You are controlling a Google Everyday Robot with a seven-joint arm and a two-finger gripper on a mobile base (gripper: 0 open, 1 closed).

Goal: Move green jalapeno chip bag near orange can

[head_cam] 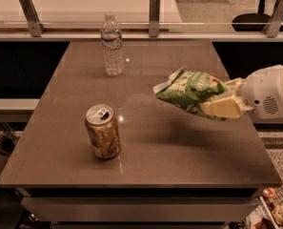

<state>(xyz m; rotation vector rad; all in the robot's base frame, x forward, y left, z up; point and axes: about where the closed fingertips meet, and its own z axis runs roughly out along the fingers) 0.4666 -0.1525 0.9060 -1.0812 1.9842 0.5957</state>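
The green jalapeno chip bag (pixel 188 90) is held in the air above the right half of the table, tilted, with its white edge pointing left. My gripper (pixel 223 99) comes in from the right on a white arm and is shut on the bag's right end. The orange can (pixel 103 131) stands upright on the table's front left, pull-tab top showing. The bag hangs to the right of the can and a little farther back, well apart from it.
A clear plastic water bottle (pixel 112 45) stands upright at the back of the brown table (pixel 179 161). A glass rail with metal posts (pixel 154 8) runs behind the table. An office chair (pixel 260 4) stands at the far right back.
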